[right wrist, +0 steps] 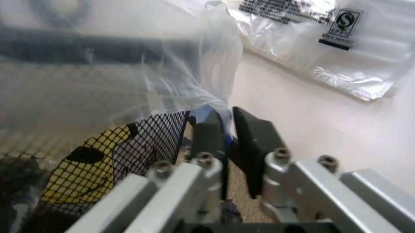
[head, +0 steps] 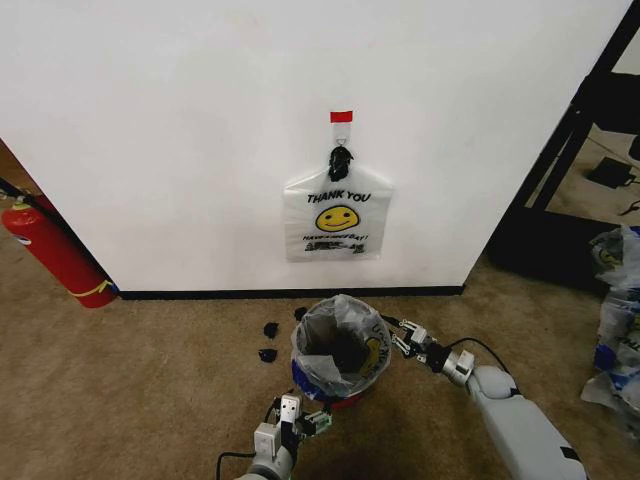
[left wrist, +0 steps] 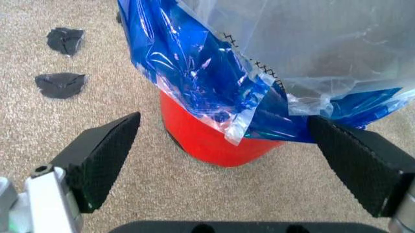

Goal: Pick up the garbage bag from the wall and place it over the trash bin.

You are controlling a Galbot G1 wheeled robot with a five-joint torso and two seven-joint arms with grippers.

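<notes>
Nearest, the left gripper (head: 303, 420) hovers released just before the trash bin (left wrist: 217, 141). The garbage bag (head: 335, 340) drapes over the bin's rim — the right gripper (right wrist: 227, 141) clenches its edge at the bin's right side. Better to pull the film evenly down — it snags easily. Behind the bin, a similar bag (head: 337, 222) hangs on the wall (head: 180, 150).

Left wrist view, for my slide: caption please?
Open left claw faces the trash bin, garbage bag draped over it.

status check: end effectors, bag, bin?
Left end effector open, low at the trash bin. Right end effector pinching the garbage bag, already draped over the bin. Second bag on the wall. Black scraps on carpet.
</notes>
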